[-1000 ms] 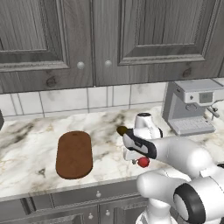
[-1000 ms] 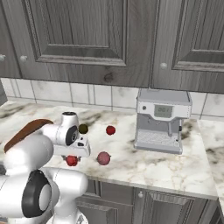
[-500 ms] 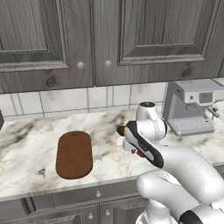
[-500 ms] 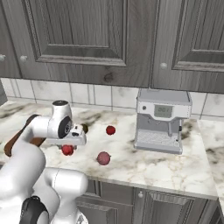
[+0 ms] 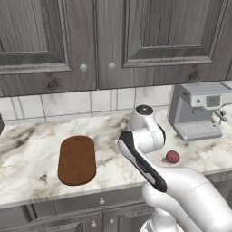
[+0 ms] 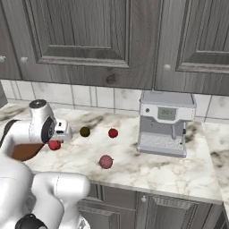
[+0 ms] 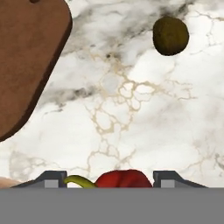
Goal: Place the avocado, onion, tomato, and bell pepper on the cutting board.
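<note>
Claw (image 7: 105, 186) sits at 6 o'clock in hand view, its two dark tips flanking the bell pepper (image 7: 124, 179) w/ green stem curling toward the 9 o'clock tip. Tips look pressed to the pepper's sides, so claw is grasping it. In right base view the pepper (image 6: 54, 144) shows just below the hand, above the marble counter (image 6: 147, 165).

Cutting board (image 7: 26, 57) fills the 10 o'clock corner of hand view, bare; in left base view the board (image 5: 76, 159) lies at 9 o'clock from the wrist. Avocado (image 7: 170, 35) at 1 o'clock in hand view, alone on counter, well apart from board. Right base view: avocado (image 6: 84, 131) near the hand, tomato (image 6: 113, 133) just past it at 3 o'clock, onion (image 6: 105, 161) nearer the counter's front edge. Coffee machine (image 6: 165, 123) further at 3 o'clock.
</note>
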Motion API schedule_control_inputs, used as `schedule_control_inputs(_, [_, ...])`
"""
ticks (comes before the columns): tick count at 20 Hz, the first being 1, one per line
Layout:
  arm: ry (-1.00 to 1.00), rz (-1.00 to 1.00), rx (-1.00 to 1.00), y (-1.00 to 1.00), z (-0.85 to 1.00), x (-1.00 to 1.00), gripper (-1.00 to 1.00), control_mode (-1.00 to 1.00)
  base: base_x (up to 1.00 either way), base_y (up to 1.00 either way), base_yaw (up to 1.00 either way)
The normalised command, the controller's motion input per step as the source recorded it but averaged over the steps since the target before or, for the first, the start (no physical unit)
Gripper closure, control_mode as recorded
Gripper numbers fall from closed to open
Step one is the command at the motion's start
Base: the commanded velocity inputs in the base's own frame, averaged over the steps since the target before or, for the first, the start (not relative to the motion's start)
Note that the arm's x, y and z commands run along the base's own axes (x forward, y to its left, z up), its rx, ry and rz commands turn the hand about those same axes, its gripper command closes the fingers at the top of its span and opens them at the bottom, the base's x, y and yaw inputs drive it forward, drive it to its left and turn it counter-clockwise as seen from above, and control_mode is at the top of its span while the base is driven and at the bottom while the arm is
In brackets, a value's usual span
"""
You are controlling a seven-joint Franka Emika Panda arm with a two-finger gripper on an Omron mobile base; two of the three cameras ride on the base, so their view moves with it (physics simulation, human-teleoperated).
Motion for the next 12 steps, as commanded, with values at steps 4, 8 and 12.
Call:
schedule_control_inputs(4, [-0.21,0.06,0.05,0.82,0.02,0.0,1.0,-1.0,0.0,0.0,0.0])
schedule_control_inputs(8, [-0.14,0.04,0.09,0.75,0.01,0.05,1.0,-1.0,0.0,0.0,0.0])
schedule_control_inputs(12, [-0.05,0.02,0.13,0.67,0.13,0.26,1.0,-1.0,0.0,0.0,0.0])
